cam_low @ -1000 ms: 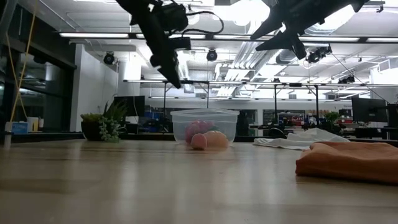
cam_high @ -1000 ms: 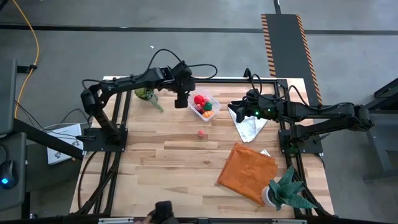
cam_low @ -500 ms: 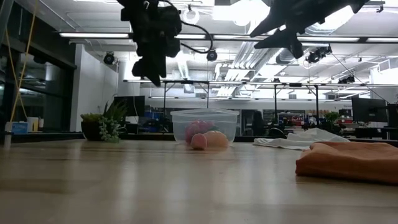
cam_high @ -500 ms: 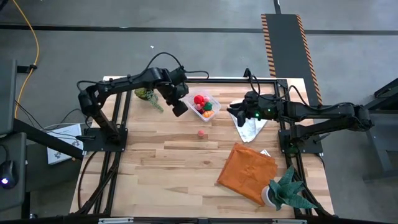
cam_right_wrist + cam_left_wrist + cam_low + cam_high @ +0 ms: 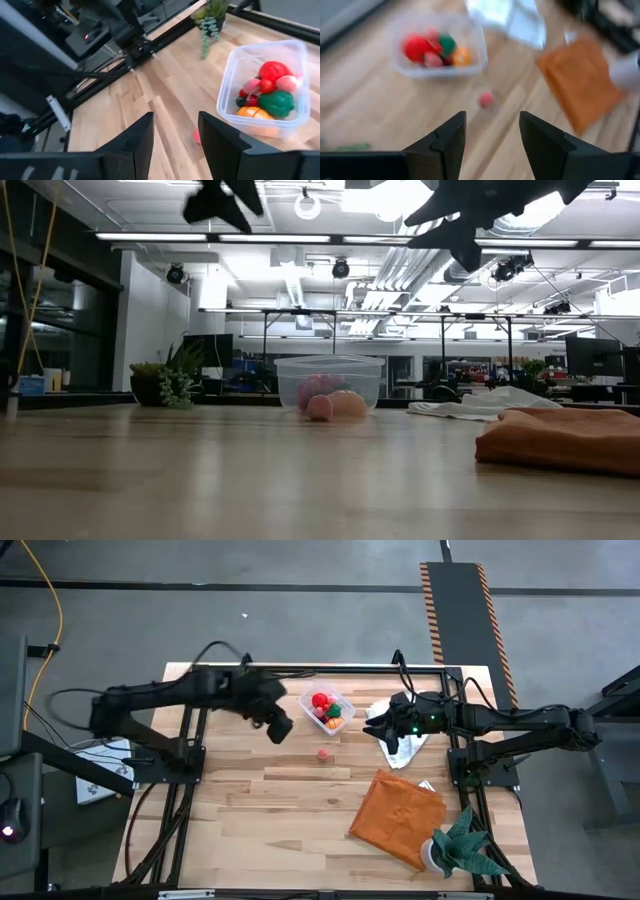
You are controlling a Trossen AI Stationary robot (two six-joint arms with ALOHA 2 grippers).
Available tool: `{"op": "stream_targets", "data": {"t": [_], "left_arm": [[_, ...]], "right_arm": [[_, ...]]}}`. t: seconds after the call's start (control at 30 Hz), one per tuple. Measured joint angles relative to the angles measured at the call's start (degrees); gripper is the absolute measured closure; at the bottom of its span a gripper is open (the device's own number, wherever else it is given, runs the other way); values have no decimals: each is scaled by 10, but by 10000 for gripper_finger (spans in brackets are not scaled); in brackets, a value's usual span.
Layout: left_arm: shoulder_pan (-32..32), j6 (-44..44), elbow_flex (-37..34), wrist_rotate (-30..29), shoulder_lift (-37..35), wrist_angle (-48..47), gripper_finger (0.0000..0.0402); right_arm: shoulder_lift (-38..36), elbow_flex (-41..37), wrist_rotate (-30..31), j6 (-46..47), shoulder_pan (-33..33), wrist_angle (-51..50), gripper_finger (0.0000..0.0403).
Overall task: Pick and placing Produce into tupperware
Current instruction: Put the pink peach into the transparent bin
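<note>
The clear tupperware (image 5: 329,710) stands near the table's far edge, holding red, green, orange and pink produce (image 5: 265,90). One pink piece (image 5: 324,753) lies on the wood just in front of it. My left gripper (image 5: 492,135) hangs open and high, to the left of the tupperware and a little nearer the table's near edge (image 5: 279,729). In the left wrist view the tupperware (image 5: 437,50) and the pink piece (image 5: 486,99) lie beyond its fingers. My right gripper (image 5: 175,137) is open in the air to the tupperware's right (image 5: 380,727), above the white cloth.
A white cloth (image 5: 405,745) lies under the right gripper. An orange cloth (image 5: 398,818) lies at the near right, with a potted plant (image 5: 462,845) beside it. A second plant (image 5: 210,20) stands at the far left. Bare wood fills the near left.
My left gripper has pulled away from beside the tupperware toward the table's left and near edges. It has risen and rolled about its own axis, and its fingers stay apart and empty. My right gripper has turned a little in place. The produce has not moved.
</note>
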Motion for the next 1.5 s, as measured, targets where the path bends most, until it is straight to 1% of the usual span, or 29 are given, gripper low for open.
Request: {"op": "stream_targets", "data": {"t": [0.1, 0.2, 0.3, 0.37, 0.5, 0.6, 0.7, 0.73, 0.83, 0.97, 1.07, 1.27, 1.43, 1.5], "left_arm": [[-50, -56, -30, -102, -58, 24, 229], [-107, -121, -100, -192, -119, 77, 229], [-172, -146, -184, -270, -171, 160, 229], [-213, -141, -242, -315, -194, 240, 229], [-276, -127, -342, -389, -206, 371, 229], [-307, -136, -408, -449, -195, 443, 229], [-321, -159, -463, -497, -178, 480, 229], [-323, -164, -473, -505, -169, 497, 229], [-321, -189, -503, -513, -143, 504, 229], [-321, -227, -513, -519, -84, 512, 229], [-321, -231, -514, -509, -29, 543, 229], [-321, -230, -512, -518, 92, 672, 229], [-321, -232, -513, -529, 160, 735, 229], [-318, -231, -512, -530, 189, 779, 229]], "right_arm": [[0, 0, -19, -13, 0, 0, 259], [0, 0, -37, -15, 0, 0, 259], [0, 0, -49, -24, 0, 0, 259], [0, 0, -57, -25, 0, 0, 259], [0, 0, -65, -16, 0, 0, 259], [0, 0, -68, -10, 0, -1, 259], [0, 0, -79, 1, 0, -1, 259], [0, 0, -83, 3, 0, -4, 259], [0, 0, -85, 6, 0, -9, 259], [0, 0, -86, 6, 0, -17, 259], [0, 0, -86, 6, 0, -21, 259], [0, 0, -85, 8, 0, -37, 259], [0, 0, -84, 17, 0, -41, 259], [0, 0, -84, 16, 0, -44, 259]]}}
